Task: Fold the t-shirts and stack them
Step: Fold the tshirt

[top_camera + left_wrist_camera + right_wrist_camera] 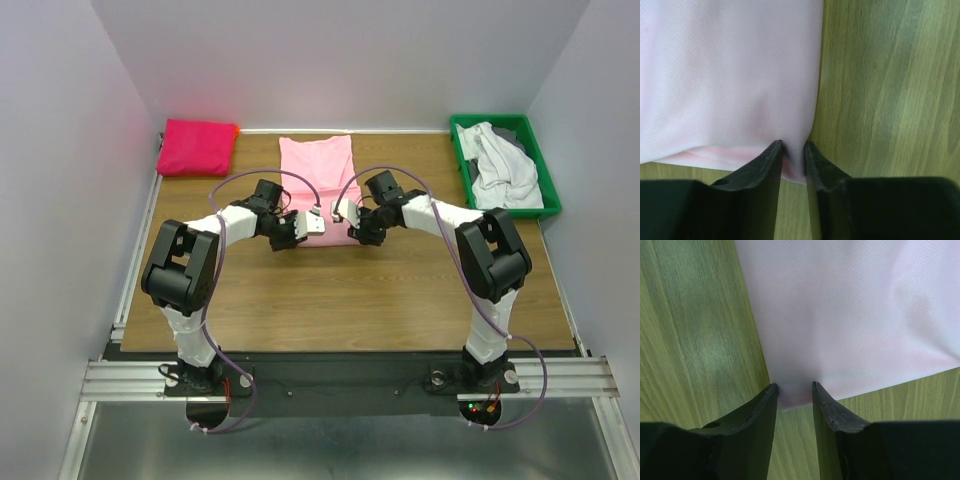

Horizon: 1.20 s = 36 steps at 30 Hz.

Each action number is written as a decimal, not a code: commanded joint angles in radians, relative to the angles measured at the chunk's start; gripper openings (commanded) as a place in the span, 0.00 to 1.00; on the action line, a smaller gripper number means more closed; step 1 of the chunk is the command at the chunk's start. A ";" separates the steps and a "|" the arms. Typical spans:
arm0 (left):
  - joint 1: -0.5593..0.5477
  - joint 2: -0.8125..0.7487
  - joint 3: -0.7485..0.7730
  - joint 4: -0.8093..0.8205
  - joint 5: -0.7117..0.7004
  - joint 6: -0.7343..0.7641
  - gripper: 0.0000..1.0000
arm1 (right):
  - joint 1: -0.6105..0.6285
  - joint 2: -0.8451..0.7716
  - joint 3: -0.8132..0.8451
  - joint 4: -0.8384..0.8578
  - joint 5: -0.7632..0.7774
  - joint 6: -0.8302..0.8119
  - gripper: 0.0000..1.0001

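- Left gripper [792, 150] and right gripper [794, 392]: each open at a near corner of the flat light pink cloth t-shirt [317, 180], mid-table.
- Folded magenta t-shirt [196, 147]: far left corner.

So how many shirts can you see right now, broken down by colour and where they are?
Light pink shirt, flat at table centre: 1
Hot pink shirt, folded at far left corner: 1
White shirt, crumpled in the green bin: 1
Grey shirt, mostly hidden under the white one: at least 1
Total: 4 visible

Pink t-shirt [730, 75] — fine mesh cloth, seemingly
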 commanded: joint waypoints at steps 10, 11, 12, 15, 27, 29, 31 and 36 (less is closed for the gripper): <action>-0.004 0.020 0.024 -0.081 -0.007 0.048 0.07 | 0.005 -0.134 -0.078 -0.008 -0.019 -0.047 0.40; -0.004 0.024 0.025 -0.086 -0.007 0.048 0.06 | 0.004 -0.127 -0.081 -0.009 -0.019 -0.062 0.40; -0.004 0.027 0.030 -0.086 -0.007 0.050 0.06 | 0.005 -0.118 -0.078 -0.008 -0.016 -0.067 0.40; -0.004 0.030 0.036 -0.092 -0.001 0.047 0.06 | 0.005 -0.079 -0.057 -0.006 -0.005 -0.070 0.41; 0.009 0.043 0.079 -0.123 0.026 0.039 0.06 | 0.011 0.007 -0.038 -0.006 -0.003 -0.067 0.04; 0.013 0.024 0.089 -0.136 0.040 0.039 0.02 | 0.010 -0.006 -0.030 -0.008 0.006 -0.036 0.01; 0.016 -0.012 0.105 -0.161 0.045 0.044 0.00 | 0.008 -0.044 -0.020 -0.009 0.007 -0.001 0.01; 0.021 -0.091 0.171 -0.269 0.066 0.047 0.00 | 0.002 -0.150 0.006 -0.021 0.021 0.070 0.01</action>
